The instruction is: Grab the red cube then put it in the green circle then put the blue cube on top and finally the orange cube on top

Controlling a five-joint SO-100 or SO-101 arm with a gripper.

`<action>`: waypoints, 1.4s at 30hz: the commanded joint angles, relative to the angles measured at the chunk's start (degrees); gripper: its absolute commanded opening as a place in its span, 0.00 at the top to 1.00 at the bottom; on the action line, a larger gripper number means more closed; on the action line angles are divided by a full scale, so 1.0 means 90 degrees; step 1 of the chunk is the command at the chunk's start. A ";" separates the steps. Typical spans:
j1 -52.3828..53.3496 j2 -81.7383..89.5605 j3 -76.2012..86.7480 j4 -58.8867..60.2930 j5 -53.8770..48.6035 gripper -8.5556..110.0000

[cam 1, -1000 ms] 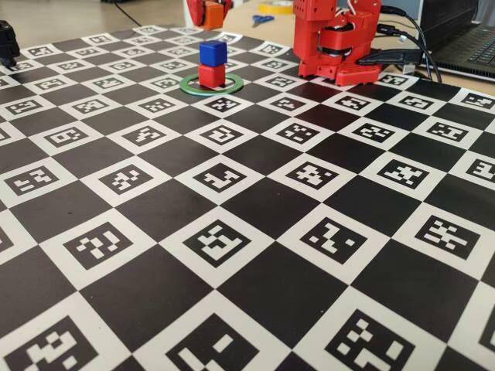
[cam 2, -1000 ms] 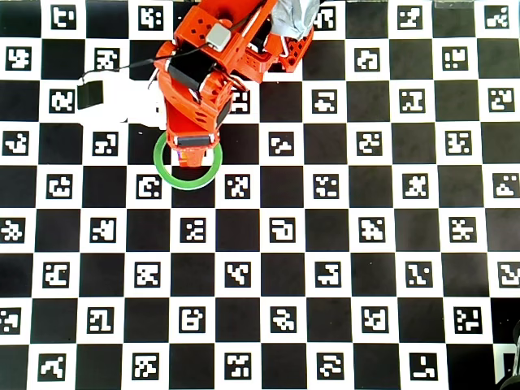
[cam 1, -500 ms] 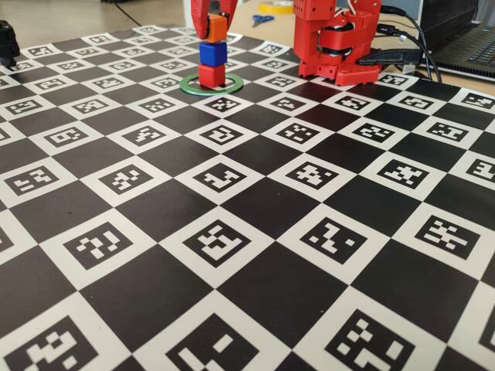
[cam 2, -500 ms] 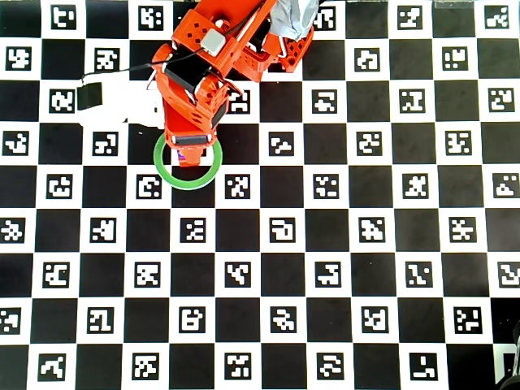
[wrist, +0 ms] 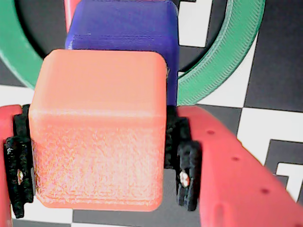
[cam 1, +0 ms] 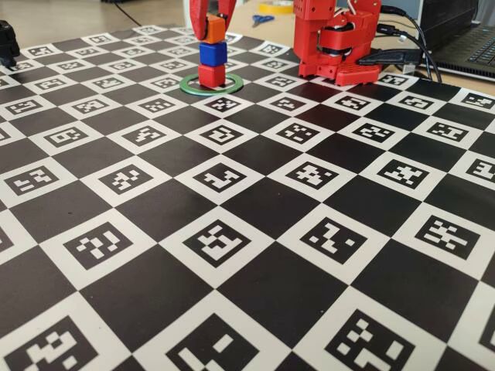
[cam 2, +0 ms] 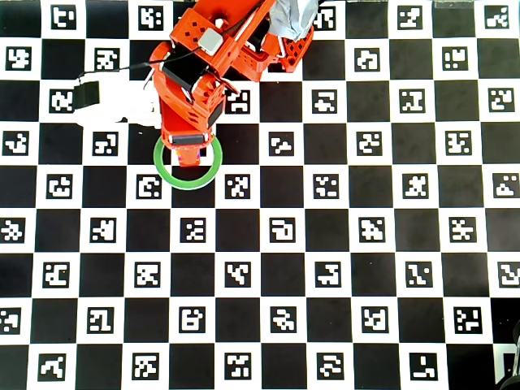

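The red cube (cam 1: 211,75) stands inside the green circle (cam 1: 232,83) at the far side of the board. The blue cube (cam 1: 213,53) sits on top of it. My gripper (cam 1: 214,31) is shut on the orange cube (cam 1: 215,29) and holds it at the blue cube's top, slightly off to the right; I cannot tell whether they touch. In the wrist view the orange cube (wrist: 99,132) fills the space between the black pads (wrist: 187,170), with the blue cube (wrist: 123,28) and green circle (wrist: 227,61) below. In the overhead view the arm hides the cubes; the green circle (cam 2: 188,186) shows.
The arm's red base (cam 1: 336,46) stands to the right of the stack in the fixed view. Scissors (cam 1: 261,19), cables and a laptop (cam 1: 472,46) lie beyond the checkered marker board (cam 1: 232,232). A black object (cam 1: 6,42) sits at the far left.
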 commanded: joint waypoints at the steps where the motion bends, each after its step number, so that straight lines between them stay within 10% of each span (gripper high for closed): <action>1: 0.0068 0.0410 -0.0059 -0.0088 -0.0039 0.87; 15: 0.0059 0.0420 0.0049 -0.0137 -0.0010 0.86; 42: 0.0049 0.0527 0.0068 -0.0078 0.0107 0.51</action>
